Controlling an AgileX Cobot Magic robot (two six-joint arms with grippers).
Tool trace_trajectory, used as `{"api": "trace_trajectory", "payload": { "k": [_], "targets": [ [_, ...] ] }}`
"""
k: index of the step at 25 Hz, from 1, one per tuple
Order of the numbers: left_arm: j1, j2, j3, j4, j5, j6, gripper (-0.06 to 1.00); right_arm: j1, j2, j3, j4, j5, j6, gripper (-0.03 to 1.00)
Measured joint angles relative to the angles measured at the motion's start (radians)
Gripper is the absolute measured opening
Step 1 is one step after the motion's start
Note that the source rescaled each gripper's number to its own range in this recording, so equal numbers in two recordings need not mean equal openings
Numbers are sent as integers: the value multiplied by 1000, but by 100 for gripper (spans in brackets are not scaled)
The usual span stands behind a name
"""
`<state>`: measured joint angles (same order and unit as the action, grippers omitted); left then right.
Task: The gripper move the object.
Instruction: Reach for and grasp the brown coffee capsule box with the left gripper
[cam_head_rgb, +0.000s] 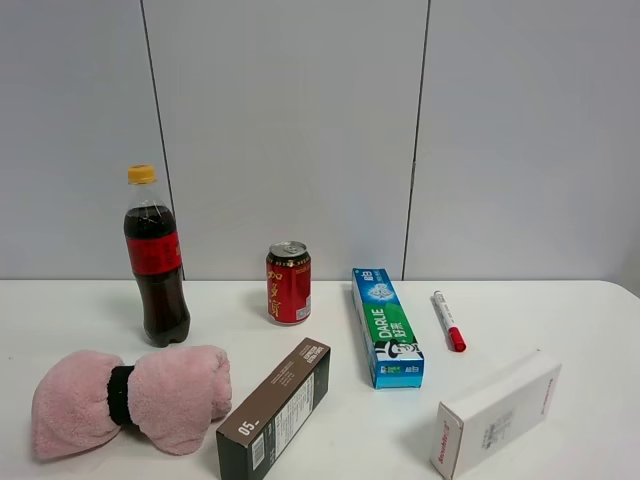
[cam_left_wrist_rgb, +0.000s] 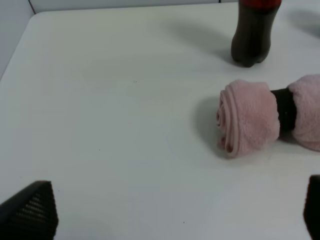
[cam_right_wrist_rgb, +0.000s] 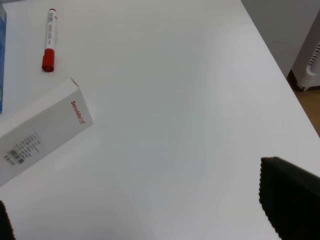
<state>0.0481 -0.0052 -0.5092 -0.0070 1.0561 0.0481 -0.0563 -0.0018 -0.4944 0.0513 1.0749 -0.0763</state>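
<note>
The long dark brown carton (cam_head_rgb: 275, 408) with white print and "05" on its end lies on the white table (cam_head_rgb: 560, 320), front middle, between a pink towel and a white carton. Neither wrist view shows it. No arm shows in the exterior high view. My left gripper (cam_left_wrist_rgb: 172, 212) is open and empty over bare table, with its black fingertips (cam_left_wrist_rgb: 32, 210) far apart at the picture's edges. My right gripper (cam_right_wrist_rgb: 145, 212) is open and empty, both fingers (cam_right_wrist_rgb: 287, 200) showing, above the table's right part near the white carton.
A rolled pink towel (cam_head_rgb: 130, 398) (cam_left_wrist_rgb: 250, 117) lies front left, a cola bottle (cam_head_rgb: 155, 260) (cam_left_wrist_rgb: 252, 32) behind it. A red can (cam_head_rgb: 288, 283), a blue-green toothpaste box (cam_head_rgb: 387, 327), a red marker (cam_head_rgb: 449, 320) (cam_right_wrist_rgb: 49, 40) and a white carton (cam_head_rgb: 497, 412) (cam_right_wrist_rgb: 42, 130) follow rightward.
</note>
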Motion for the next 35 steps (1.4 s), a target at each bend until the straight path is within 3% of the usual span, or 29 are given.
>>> {"api": "trace_trajectory", "payload": {
  "k": [35],
  "targets": [
    [0,0,0,0,0,0,100,0,0,0,0,0,0,100]
  ]
}}
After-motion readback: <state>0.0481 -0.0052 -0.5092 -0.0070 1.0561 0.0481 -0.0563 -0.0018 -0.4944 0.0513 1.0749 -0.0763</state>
